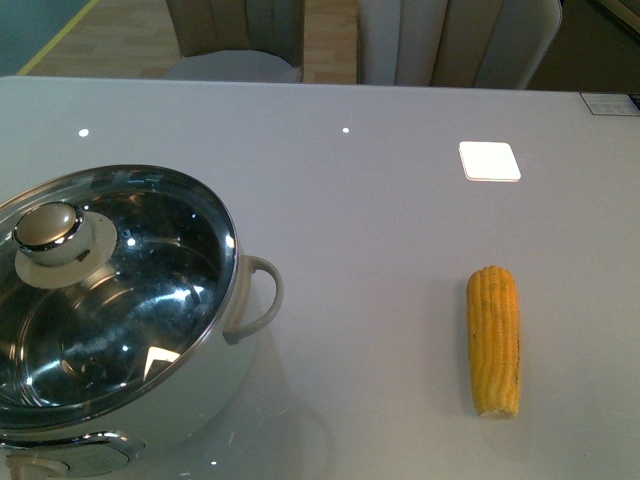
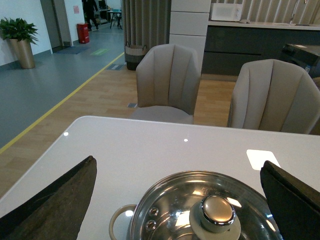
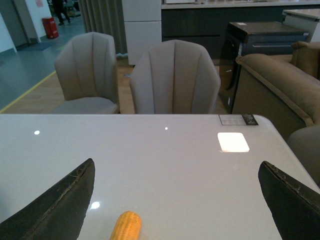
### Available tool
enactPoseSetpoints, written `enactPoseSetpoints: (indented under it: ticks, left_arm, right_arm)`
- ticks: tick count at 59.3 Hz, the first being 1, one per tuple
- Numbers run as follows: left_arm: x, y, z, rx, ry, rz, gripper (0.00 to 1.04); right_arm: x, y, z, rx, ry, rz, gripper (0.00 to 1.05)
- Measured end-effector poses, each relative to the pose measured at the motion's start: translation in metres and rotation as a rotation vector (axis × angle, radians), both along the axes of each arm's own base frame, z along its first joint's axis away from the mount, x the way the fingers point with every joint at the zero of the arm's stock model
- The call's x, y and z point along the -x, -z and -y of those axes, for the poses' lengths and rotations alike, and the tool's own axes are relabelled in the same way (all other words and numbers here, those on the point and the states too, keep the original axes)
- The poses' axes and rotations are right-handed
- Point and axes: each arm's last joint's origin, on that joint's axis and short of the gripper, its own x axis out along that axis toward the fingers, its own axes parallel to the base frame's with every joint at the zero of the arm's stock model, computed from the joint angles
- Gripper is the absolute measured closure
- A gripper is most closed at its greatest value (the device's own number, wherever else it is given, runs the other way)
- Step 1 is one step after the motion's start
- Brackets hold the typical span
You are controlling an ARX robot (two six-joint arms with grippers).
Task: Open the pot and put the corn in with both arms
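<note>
The white pot point(image 1: 235, 330) stands at the near left of the table with its glass lid point(image 1: 150, 290) on and the cream-chrome knob point(image 1: 48, 228) on top. The corn point(image 1: 494, 339) lies on the table to the right, lengthwise away from me. Neither arm shows in the front view. In the left wrist view my left gripper point(image 2: 180, 192) is open, its fingers wide apart above the lid knob point(image 2: 217, 210). In the right wrist view my right gripper point(image 3: 177, 197) is open and empty above the table, with the corn tip point(image 3: 126, 226) between its fingers, nearer one of them.
The grey-white table point(image 1: 380, 220) has a bright light reflection point(image 1: 489, 161) at the back right. Two beige chairs point(image 1: 250, 35) stand behind the far edge. A printed label point(image 1: 608, 103) lies at the far right corner.
</note>
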Motion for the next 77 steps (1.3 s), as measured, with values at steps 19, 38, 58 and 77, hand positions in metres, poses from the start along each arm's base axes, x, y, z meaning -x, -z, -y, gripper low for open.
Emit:
enactPoseSetpoints:
  ticks: [19,38,58,77]
  left_arm:
    - [0.0,0.0,0.0,0.0,0.0,0.0,0.07]
    - [0.0,0.0,0.001,0.058,-0.161,-0.211,0.07]
    - [-0.042,-0.025,0.019,0.137,-0.18,-0.353,0.07]
    - [-0.122,0.001,0.043,0.193,-0.068,-0.339,0.07]
  right_arm:
    - [0.0,0.0,0.0,0.0,0.0,0.0,0.09]
    - [0.0,0.0,0.0,0.0,0.001,0.0,0.09]
    - [0.0,0.0,0.0,0.0,0.0,0.0,0.09]
    - [0.0,0.0,0.0,0.0,0.0,0.0,0.09]
